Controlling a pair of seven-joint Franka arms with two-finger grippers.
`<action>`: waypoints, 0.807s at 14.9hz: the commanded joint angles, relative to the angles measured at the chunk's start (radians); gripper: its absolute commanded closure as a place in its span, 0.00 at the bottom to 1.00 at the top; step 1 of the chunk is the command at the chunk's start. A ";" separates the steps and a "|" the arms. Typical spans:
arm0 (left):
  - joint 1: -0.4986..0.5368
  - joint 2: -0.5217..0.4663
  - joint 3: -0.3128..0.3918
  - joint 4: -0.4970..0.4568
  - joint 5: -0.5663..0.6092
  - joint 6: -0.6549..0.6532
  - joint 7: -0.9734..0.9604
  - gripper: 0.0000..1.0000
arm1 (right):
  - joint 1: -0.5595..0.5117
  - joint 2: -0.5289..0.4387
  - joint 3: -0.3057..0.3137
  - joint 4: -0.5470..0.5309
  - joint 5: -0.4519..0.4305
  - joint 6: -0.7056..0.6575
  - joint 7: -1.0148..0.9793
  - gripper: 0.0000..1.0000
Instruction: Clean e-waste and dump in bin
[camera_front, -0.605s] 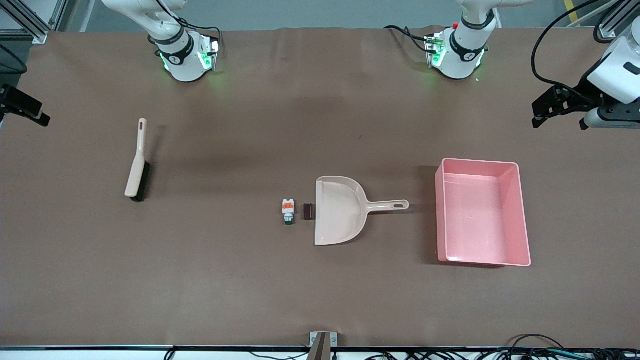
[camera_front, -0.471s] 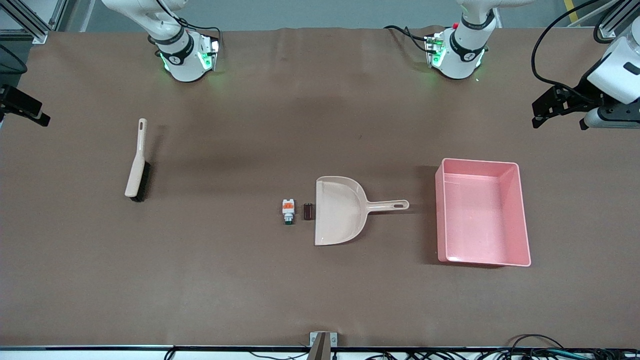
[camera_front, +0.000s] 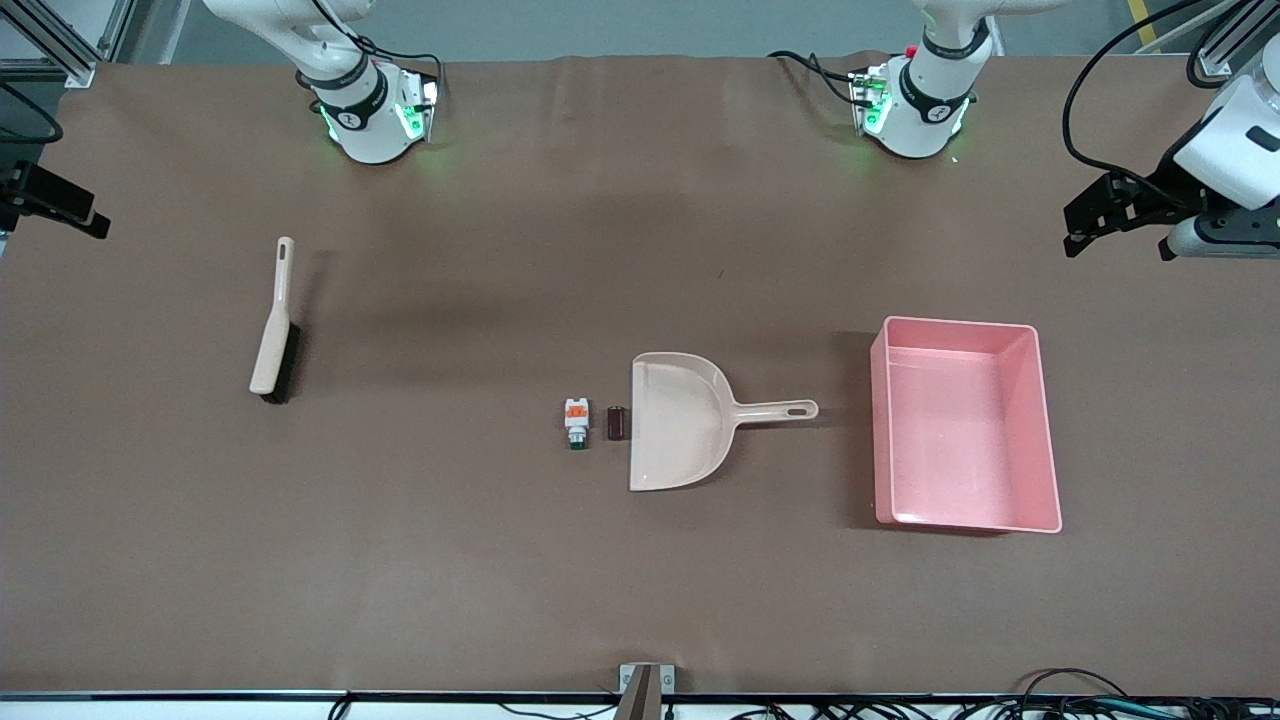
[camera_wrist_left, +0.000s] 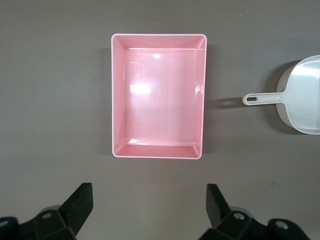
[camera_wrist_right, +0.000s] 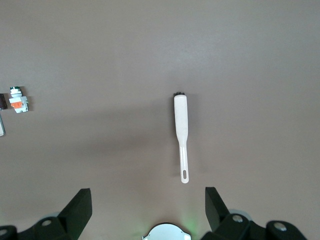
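The e-waste lies mid-table: a white component with orange parts and a green tip (camera_front: 576, 422) and a dark cylinder (camera_front: 617, 422) beside it, just off the mouth of the beige dustpan (camera_front: 680, 420). The pink bin (camera_front: 965, 425) stands empty toward the left arm's end. My left gripper (camera_front: 1115, 225) hangs open and empty, high beside the bin (camera_wrist_left: 157, 95), as its wrist view (camera_wrist_left: 149, 202) shows. My right gripper (camera_front: 60, 205) is open and empty (camera_wrist_right: 148, 202) high at the right arm's end of the table. The white component (camera_wrist_right: 17, 102) shows at the edge of the right wrist view.
A beige brush with black bristles (camera_front: 272, 330) lies toward the right arm's end; it also shows in the right wrist view (camera_wrist_right: 181, 130). The dustpan's handle (camera_wrist_left: 262, 99) points toward the bin. Both arm bases stand along the table's back edge.
My right gripper has shifted slightly at the table's edge. Nothing on the table has moved.
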 joint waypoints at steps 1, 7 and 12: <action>-0.015 0.037 -0.001 0.015 -0.010 0.001 0.016 0.00 | -0.001 0.004 0.002 -0.010 -0.013 -0.014 0.032 0.00; -0.121 0.158 -0.047 0.007 -0.007 0.150 0.016 0.00 | -0.016 -0.041 0.007 -0.372 -0.007 0.241 0.020 0.00; -0.184 0.312 -0.131 0.007 0.002 0.297 0.016 0.00 | -0.004 -0.158 0.005 -0.752 -0.035 0.546 -0.011 0.00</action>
